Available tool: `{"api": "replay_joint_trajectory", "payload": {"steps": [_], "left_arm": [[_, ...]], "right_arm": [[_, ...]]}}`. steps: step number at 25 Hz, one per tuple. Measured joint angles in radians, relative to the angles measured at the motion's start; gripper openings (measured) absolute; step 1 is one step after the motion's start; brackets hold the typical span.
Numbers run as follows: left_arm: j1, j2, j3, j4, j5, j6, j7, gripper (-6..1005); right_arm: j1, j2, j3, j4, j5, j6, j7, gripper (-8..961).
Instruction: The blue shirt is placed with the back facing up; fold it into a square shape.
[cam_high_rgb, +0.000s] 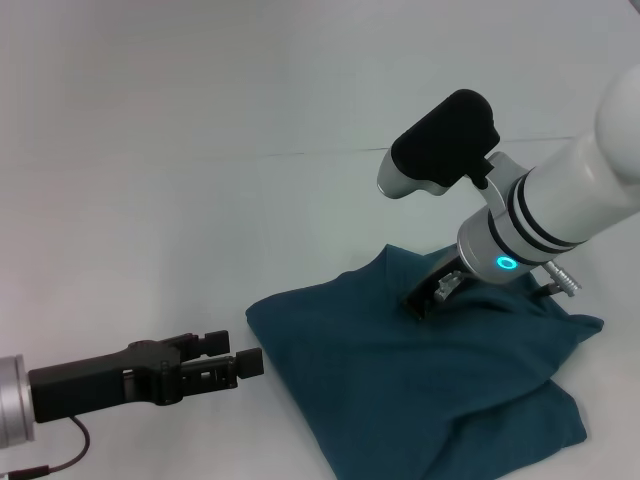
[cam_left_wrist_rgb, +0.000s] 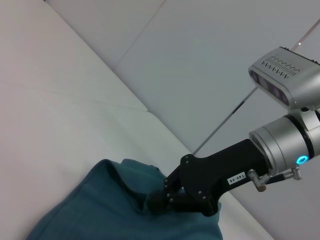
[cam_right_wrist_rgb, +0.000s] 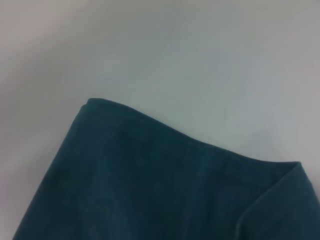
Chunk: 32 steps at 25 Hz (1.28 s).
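Blue shirt (cam_high_rgb: 420, 380) folded into a rough, slightly skewed square on the white worktop (cam_high_rgb: 200, 150), lying right of centre in the head view; soft matte cotton, teal-blue, plain on top, layered edges showing along the near right corner and one fold raised into a small peak at the far edge. Right gripper (cam_high_rgb: 425, 298) down on that far edge, black fingers sunk into the cloth and pinching a bunched fold, as seen in the left wrist view, where the fabric (cam_left_wrist_rgb: 115, 205) puckers around the fingertips (cam_left_wrist_rgb: 159, 202). Behind the gripper, a glossy white and silver wrist with a glowing cyan ring. Left gripper (cam_high_rgb: 240, 352) low at the near left, just off the shirt's left corner and not touching it, blocky black fingers parted with a clear gap. In the right wrist view, a smooth hemmed edge (cam_right_wrist_rgb: 165, 130) curving across the pale, seamed worktop.
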Motion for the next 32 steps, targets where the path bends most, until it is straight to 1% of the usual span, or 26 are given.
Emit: {"api": "replay_joint_trajectory", "payload": {"steps": [4,8,14,19,24,28,32], "left_arm": [[0.000,-0.001,0.000,-0.001,0.000,0.000,0.000,921],[0.000,-0.001,0.000,-0.001,0.000,0.000,0.001,921],[0.000,-0.001,-0.010,-0.001,0.000,0.002,0.010,921],[-0.002,0.000,-0.012,-0.001,-0.001,0.005,0.011,920],[0.001,0.001,-0.013,-0.001,-0.001,0.008,0.014,920],[0.005,0.002,-0.020,0.003,-0.002,0.010,0.020,920],[0.009,0.003,-0.029,0.008,-0.002,0.026,0.033,920]], "right_arm": [[-0.009,-0.003,0.021,-0.019,-0.001,0.004,0.000,54],[-0.012,-0.007,0.084,-0.041,-0.004,-0.009,-0.018,5],[0.007,-0.010,0.206,-0.066,-0.067,-0.051,-0.070,4],[0.021,-0.010,0.236,-0.065,-0.125,-0.047,-0.090,5],[0.023,-0.009,0.250,-0.060,-0.148,-0.001,-0.091,81],[0.020,-0.011,0.297,-0.060,-0.149,0.027,-0.092,142],[0.016,-0.012,0.340,-0.065,-0.149,0.021,-0.101,215]]}}
